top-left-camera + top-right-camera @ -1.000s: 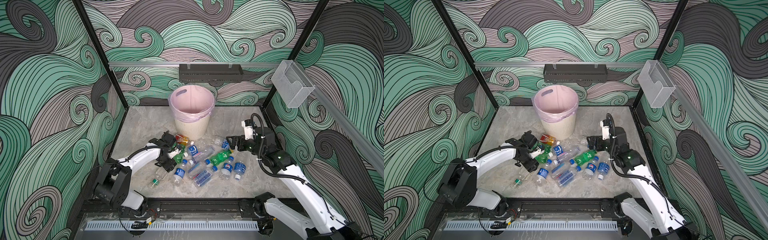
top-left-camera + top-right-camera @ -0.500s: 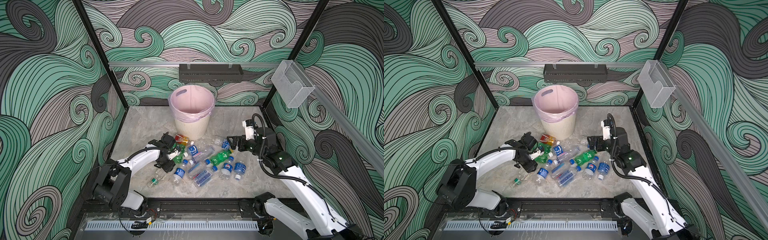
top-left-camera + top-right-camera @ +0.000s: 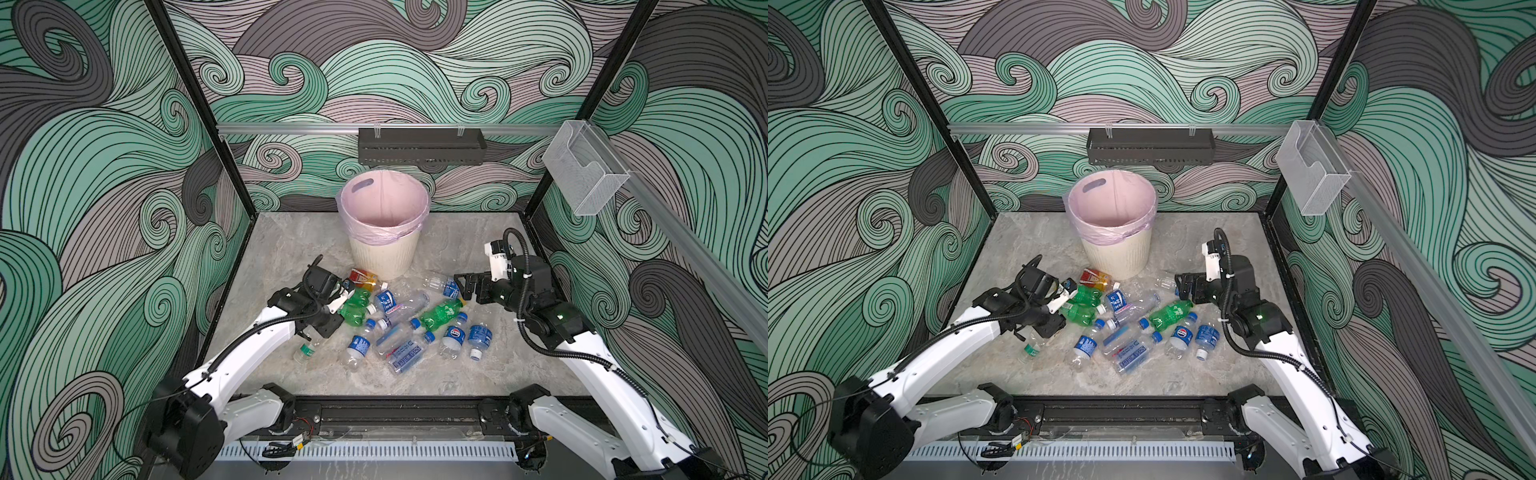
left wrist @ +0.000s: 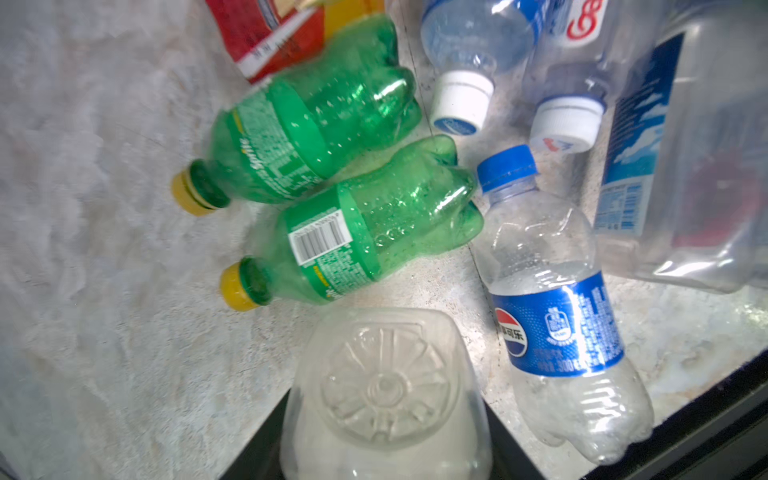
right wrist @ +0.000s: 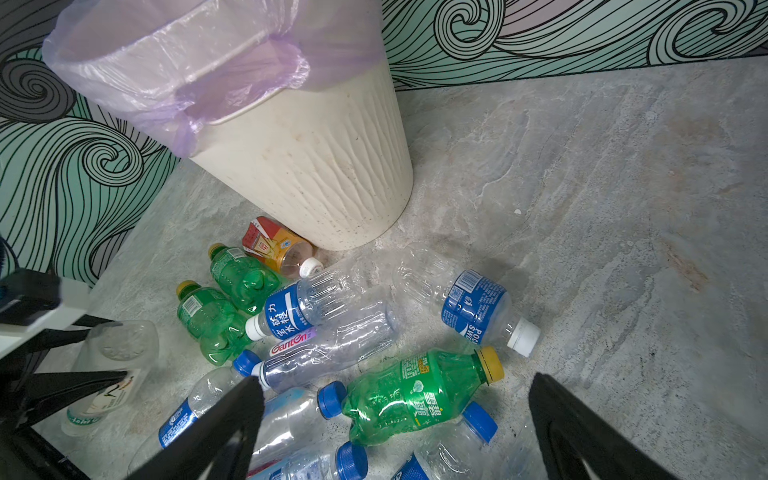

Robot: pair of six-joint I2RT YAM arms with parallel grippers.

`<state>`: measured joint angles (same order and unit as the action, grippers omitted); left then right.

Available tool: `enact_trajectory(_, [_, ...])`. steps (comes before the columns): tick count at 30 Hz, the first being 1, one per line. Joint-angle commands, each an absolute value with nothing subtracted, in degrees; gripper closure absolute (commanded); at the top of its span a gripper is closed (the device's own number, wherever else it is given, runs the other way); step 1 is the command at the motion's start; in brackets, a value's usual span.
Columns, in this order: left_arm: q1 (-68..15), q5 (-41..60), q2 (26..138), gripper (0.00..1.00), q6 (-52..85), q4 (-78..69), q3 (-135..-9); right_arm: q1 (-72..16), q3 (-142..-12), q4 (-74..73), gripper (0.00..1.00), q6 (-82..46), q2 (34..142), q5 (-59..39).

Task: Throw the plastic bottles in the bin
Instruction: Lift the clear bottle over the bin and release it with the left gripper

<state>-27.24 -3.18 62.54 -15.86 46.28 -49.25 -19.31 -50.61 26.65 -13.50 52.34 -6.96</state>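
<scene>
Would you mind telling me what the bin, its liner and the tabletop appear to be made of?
Bin: matte cream plastic, probably; moulded ribs.
Liner: thin glossy pink film; translucent, crinkled.
Tabletop: looks like grey marble, veined; possibly a print.

The bin (image 3: 384, 257) is cream and ribbed, its liner (image 3: 382, 208) pink; green bottles (image 4: 324, 120) wear yellow caps (image 4: 191, 195), clear bottles (image 4: 540, 232) blue labels (image 4: 557, 324); worktop (image 3: 291, 245) grey-marbled.

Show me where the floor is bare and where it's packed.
Bare floor lies right of the bin, and also left of it. There is a bare strip between the bottles and the black front rail. Packed: straight in front of the bin, where the bottles lie.
</scene>
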Motion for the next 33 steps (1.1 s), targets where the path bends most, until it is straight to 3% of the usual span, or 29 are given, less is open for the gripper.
enact_trajectory(1, [-26.79,-8.38,57.98,0.53,-13.59,46.22,-49.92,-18.98,-49.82,26.96,0.0,-12.88,52.9,-4.98])
enact_trajectory(10, [-22.87,-9.84,54.08,0.55,-7.65,40.21,-55.03,-18.98,-50.57,29.04,0.0,-12.79,55.0,-4.12])
enact_trajectory(15, [-22.81,-7.68,64.29,0.55,-7.07,45.16,-78.52,-18.96,-51.15,30.22,0.0,-12.99,56.06,-3.75])
enact_trajectory(20, [-22.65,-0.75,80.76,0.54,-6.21,44.84,-110.06,-18.96,-50.67,29.8,0.0,-14.64,56.84,-4.2])
enact_trajectory(22, [-22.57,1.28,90.97,0.46,-3.51,44.92,-125.31,-18.98,-50.63,29.87,0.01,-15.23,56.95,-4.3])
enact_trajectory(23, [-22.54,1.12,94.95,0.35,-1.92,45.35,-131.88,-18.92,-50.63,30.17,0.01,-15.5,57.01,-4.15])
enact_trajectory(25, [-22.35,0.42,103.33,0.04,0.87,47.21,-144.92,-18.95,-50.8,31.32,0.01,-15.89,56.88,-3.65])
enact_trajectory(27, [-22.32,0.28,107.76,0.01,1.79,49.53,-151.86,-18.93,-50.89,33.08,0.0,-16.08,56.54,-2.94])
enact_trajectory(29, [-22.32,0.32,107.38,0.01,2.11,49.72,-150.63,-18.91,-50.81,35.24,0.0,-16.16,55.55,-1.65])
enact_trajectory(33, [-22.32,-0.52,96.9,0.01,1.59,41.68,-131.02,-18.9,-50.04,38.61,0.0,-16.59,53.07,0.76])
